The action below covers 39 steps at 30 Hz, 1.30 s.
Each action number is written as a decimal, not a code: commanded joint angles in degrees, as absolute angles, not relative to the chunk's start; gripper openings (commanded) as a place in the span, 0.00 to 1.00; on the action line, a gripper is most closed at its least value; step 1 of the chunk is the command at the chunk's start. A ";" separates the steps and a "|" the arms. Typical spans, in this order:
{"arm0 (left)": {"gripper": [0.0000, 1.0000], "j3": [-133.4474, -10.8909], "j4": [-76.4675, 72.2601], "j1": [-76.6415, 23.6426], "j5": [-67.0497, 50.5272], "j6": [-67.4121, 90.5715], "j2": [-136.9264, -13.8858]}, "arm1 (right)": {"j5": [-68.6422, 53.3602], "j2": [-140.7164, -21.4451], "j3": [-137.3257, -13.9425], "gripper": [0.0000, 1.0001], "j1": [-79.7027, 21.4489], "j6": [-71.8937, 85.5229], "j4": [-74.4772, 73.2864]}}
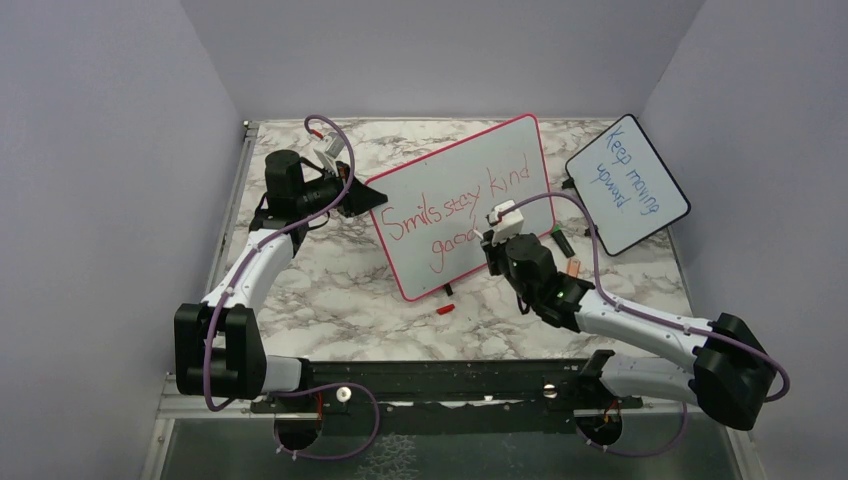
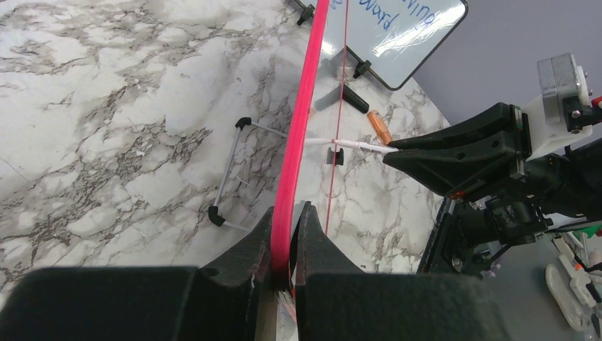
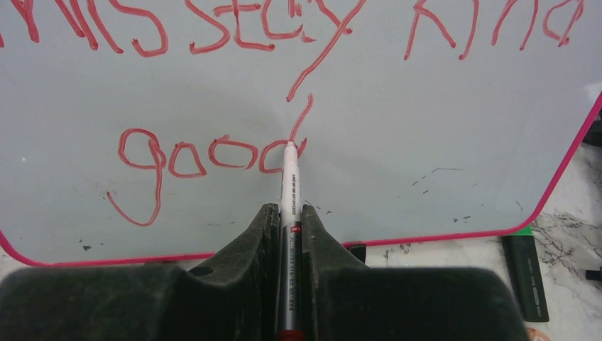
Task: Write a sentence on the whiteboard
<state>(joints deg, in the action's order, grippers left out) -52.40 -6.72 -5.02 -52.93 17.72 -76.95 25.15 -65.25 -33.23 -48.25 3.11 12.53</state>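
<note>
1. The right gripper [image 3: 287, 213] is clamped shut on the marker [image 3: 289, 185], whose long axis runs straight ahead out of the jaws.
2. Its tip appears to touch the whiteboard [image 3: 426, 142] at the last "d" of the sentence [image 3: 213, 153], low on the face. Bare board lies to the tip's right.
3. The left gripper [image 2: 287, 217] pinches the board's pink side edge, bracing it where it stands on the tabletop [image 2: 106, 106].
4. The right arm is nearer the writing.
</note>
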 commanded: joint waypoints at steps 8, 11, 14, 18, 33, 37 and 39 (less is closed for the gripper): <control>0.00 -50.89 -0.29 -5.90 -42.80 9.23 -79.52 | 25.02 -64.38 -29.80 0.01 -47.98 5.86 8.47; 0.00 -50.89 -0.26 -5.91 -42.72 9.23 -79.53 | 25.87 -63.56 -29.79 0.01 -47.94 5.76 9.16; 0.00 -50.91 -0.18 -5.94 -42.56 9.07 -79.40 | 27.91 -62.50 -29.84 0.01 -47.91 5.42 10.07; 0.00 -50.89 -0.09 -5.89 -42.45 9.05 -79.39 | 30.63 -60.95 -29.48 0.01 -47.92 5.31 11.45; 0.00 -51.03 -0.09 -5.93 -42.54 9.05 -79.54 | 30.90 -62.20 -27.95 0.01 -46.64 6.39 18.43; 0.00 -50.98 -0.09 -5.89 -42.54 8.96 -79.54 | 29.09 -64.50 -28.07 0.01 -46.02 6.97 20.46; 0.00 -51.03 -0.09 -5.92 -42.69 8.96 -79.63 | 28.79 -65.99 -28.23 0.01 -45.87 7.16 20.50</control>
